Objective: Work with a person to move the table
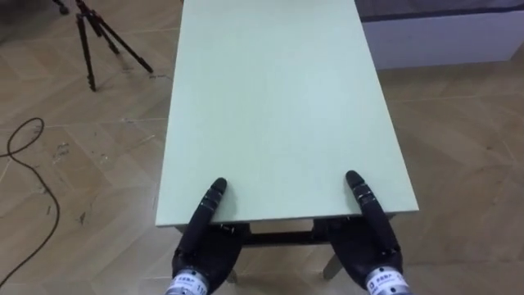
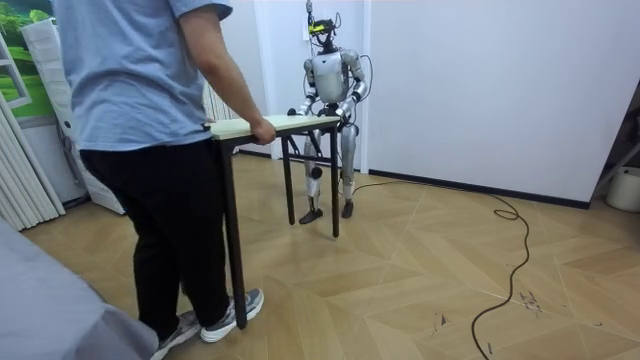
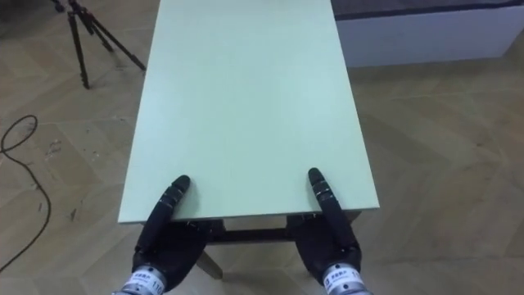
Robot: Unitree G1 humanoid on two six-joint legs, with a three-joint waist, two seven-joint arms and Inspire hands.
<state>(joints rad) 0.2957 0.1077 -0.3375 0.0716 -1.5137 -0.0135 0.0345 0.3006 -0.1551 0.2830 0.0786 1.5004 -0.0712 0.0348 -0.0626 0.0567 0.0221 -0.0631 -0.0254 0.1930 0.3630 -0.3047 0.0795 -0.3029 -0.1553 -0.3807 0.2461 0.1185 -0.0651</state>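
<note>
A long pale green table (image 1: pixel 278 98) with dark legs stretches away from me. I stand at its near short end. My left hand (image 1: pixel 205 246) and right hand (image 1: pixel 368 246) each clamp that edge, thumb flat on the top and the other fingers under the board. In the room view a person (image 2: pixel 150 150) in a blue shirt stands at the far end of the table (image 2: pixel 290 123) and grips its edge with one hand (image 2: pixel 262 130). Whether the legs are off the floor I cannot tell.
A black tripod (image 1: pixel 90 41) stands on the wooden floor to the left of the table, with a dark cable (image 1: pixel 24 156) looping nearer me. A white low unit (image 1: pixel 442 37) sits beyond the table's far right corner. A white wall (image 2: pixel 480 80) is close behind me.
</note>
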